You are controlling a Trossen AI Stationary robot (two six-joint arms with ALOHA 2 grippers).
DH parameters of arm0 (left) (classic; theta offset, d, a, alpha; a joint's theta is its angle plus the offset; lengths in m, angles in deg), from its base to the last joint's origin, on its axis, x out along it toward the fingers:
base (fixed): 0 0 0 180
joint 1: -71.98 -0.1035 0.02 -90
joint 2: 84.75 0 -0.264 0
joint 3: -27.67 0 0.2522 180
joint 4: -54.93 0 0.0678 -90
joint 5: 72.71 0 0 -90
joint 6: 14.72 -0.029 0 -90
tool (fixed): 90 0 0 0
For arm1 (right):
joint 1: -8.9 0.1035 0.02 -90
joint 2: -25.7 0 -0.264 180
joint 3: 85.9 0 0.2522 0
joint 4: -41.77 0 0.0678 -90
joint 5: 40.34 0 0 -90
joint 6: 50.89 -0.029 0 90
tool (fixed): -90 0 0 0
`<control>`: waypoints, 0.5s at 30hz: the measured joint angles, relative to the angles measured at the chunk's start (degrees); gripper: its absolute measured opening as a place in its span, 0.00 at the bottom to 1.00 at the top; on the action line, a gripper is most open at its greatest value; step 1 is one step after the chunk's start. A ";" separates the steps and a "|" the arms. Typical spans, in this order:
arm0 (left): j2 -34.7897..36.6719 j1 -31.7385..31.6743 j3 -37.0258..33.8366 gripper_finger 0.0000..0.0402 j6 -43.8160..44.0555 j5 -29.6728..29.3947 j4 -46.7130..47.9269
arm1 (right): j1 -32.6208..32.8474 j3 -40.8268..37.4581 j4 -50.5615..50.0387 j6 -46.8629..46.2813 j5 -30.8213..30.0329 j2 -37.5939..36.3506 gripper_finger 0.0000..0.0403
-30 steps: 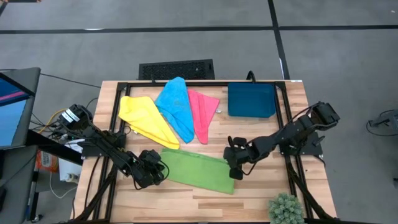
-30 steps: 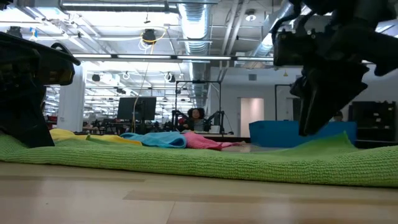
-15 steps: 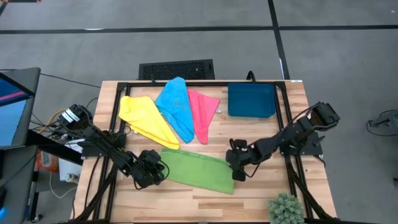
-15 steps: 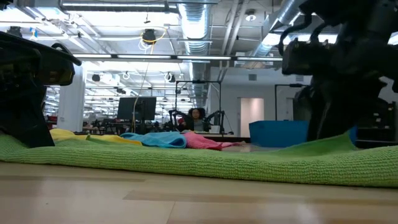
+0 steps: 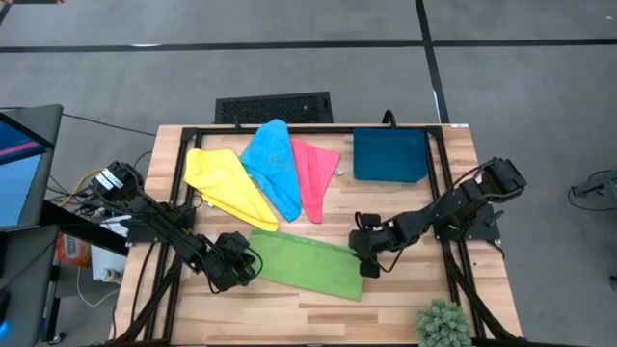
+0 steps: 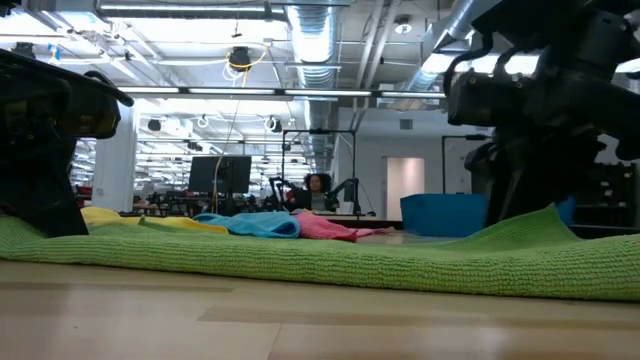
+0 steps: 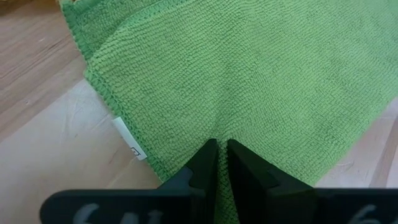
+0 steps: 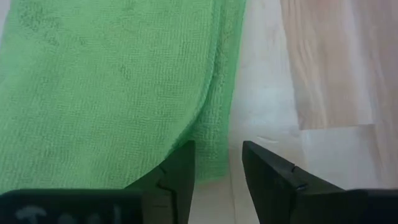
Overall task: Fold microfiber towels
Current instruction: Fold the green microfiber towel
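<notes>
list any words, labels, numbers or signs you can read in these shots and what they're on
None can be read for certain.
Small white tag at the hem of the green towel: a tiny square mark, too small to read.
Pale markings on the body of the left pincer: blurred and cut off, possibly digits.
Faint marking on the body of the right pincer: unreadable.
Screen beside the table: only colour patches.

Wooden table carries 4 towels, green, yellow, blue, pink, plus tray.
</notes>
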 joint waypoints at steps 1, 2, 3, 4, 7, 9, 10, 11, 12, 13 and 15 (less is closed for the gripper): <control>0.00 0.00 -0.02 0.09 0.14 0.00 -0.02 | 0.06 -0.33 0.71 0.00 0.88 0.00 0.40; 0.00 0.00 -0.02 0.09 0.17 0.00 -0.04 | 0.16 -0.61 1.34 0.00 1.74 0.00 0.40; 0.00 0.00 -0.02 0.09 0.22 -0.02 -0.05 | 0.24 -0.78 1.70 -0.01 2.00 0.00 0.41; 0.00 0.00 -0.02 0.09 0.35 -0.03 -0.07 | 0.32 -0.90 1.93 -0.01 2.06 0.00 0.41; 0.00 0.00 -0.02 0.09 0.37 -0.03 -0.15 | 0.25 -0.94 1.97 0.01 2.17 0.00 0.40; 0.00 0.00 -0.02 0.09 0.56 -0.06 -0.17 | 0.04 -0.94 1.97 0.03 2.45 0.00 0.36; 0.00 0.00 -0.02 0.09 0.63 -0.09 -0.20 | 0.04 -0.94 1.95 0.06 2.79 0.00 0.34; -0.02 0.00 -0.02 0.09 0.75 -0.11 -0.20 | 0.05 -0.94 1.82 0.07 3.10 0.00 0.30; -0.02 0.00 -0.02 0.09 0.84 -0.11 -0.22 | 0.04 -0.94 1.64 0.01 3.40 0.00 0.26; -0.02 0.00 -0.02 0.09 0.86 -0.13 -0.22 | 0.04 -0.94 1.55 -0.23 4.16 0.00 0.21; -0.02 0.00 -0.04 0.09 0.88 -0.13 -0.24 | -0.20 -0.84 1.27 -0.76 6.42 -0.07 0.10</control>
